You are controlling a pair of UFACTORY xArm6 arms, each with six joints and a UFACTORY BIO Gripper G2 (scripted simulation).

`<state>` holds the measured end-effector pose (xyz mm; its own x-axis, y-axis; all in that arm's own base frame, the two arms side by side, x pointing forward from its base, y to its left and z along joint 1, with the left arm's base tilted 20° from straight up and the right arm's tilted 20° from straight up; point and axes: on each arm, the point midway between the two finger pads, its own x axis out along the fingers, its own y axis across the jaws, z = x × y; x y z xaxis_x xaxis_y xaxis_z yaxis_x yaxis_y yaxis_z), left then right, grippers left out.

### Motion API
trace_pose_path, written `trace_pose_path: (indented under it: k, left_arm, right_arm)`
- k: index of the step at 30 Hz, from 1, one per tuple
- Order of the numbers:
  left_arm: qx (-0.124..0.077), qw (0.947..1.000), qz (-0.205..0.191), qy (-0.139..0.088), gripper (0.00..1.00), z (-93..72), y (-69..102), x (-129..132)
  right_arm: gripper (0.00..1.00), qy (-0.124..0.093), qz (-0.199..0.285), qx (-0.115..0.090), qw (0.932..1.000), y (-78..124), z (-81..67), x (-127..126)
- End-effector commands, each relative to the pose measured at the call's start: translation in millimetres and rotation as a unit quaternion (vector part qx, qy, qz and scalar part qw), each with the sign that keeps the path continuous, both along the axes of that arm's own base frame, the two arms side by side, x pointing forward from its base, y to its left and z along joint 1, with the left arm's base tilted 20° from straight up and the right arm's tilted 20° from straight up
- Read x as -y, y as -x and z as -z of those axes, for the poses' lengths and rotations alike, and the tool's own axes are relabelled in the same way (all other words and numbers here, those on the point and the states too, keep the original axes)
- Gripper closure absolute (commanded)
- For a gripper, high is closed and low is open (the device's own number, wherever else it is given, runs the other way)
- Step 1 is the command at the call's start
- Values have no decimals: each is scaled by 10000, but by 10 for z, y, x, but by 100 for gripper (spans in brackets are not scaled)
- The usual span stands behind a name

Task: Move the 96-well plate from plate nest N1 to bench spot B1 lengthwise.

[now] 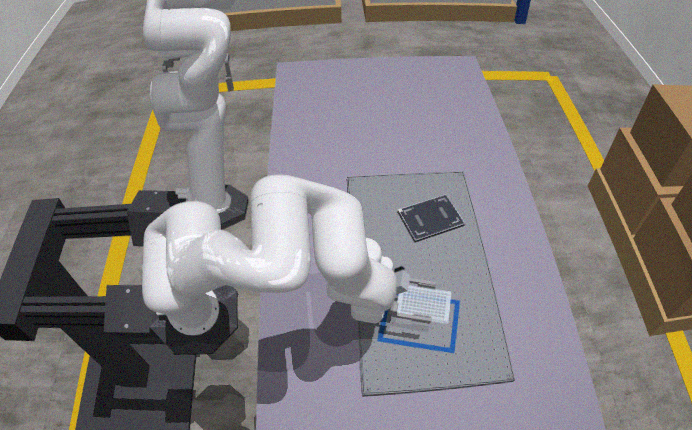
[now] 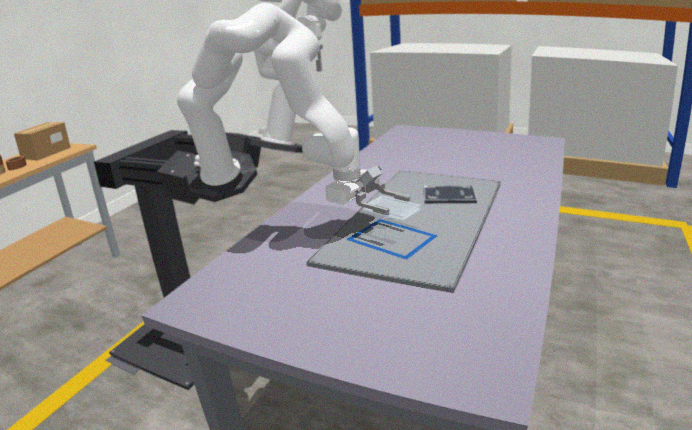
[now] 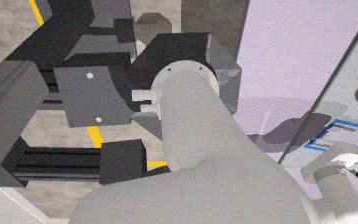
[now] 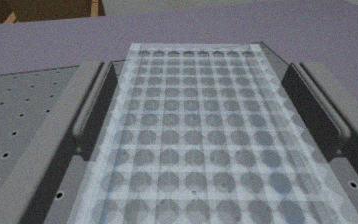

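The clear 96-well plate [image 1: 424,303] [image 2: 394,207] [image 4: 195,120] is level and raised above the board. My right gripper [image 1: 432,302] [image 2: 398,205] [image 4: 202,70] is shut on its long sides. In the top view the plate overlaps the back part of the blue taped outline [image 1: 418,345] [image 2: 422,246] [image 3: 357,124], long sides roughly parallel; gripper shadows fall inside the outline. Blue tape shows faintly through the plate in the right wrist view. The dark nest N1 [image 1: 430,219] [image 2: 450,194] is empty. My left gripper is open, far back; one finger [image 1: 229,77] [image 2: 319,58] shows beside its arm.
The perforated grey board [image 1: 434,371] [image 2: 429,277] carries the nest and the outline and lies on the lilac table [image 1: 381,117] [image 2: 338,320]. The nest stands behind the plate in the top view. The left arm is raised beyond the table's left edge.
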<state>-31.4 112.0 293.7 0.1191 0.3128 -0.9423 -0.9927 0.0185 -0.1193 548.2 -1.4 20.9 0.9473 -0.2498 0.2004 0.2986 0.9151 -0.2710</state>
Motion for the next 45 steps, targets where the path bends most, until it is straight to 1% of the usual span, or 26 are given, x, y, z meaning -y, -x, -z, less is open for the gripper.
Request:
trace_pose_path:
  k: [1, 35, 45]
  left_arm:
    - [-2, 10000, -1, -10, 0, -6, 1, -3]
    - [-2, 10000, -1, -10, 0, -6, 1, -3]
    - [-2, 10000, -1, -10, 0, -6, 1, -3]
  right_arm:
    - [100, -4, -16, 25, 10000, 1, -26, 27]
    - [100, -4, -16, 25, 10000, -1, -23, 19]
    - [100, -4, -16, 25, 10000, -22, 134, 70]
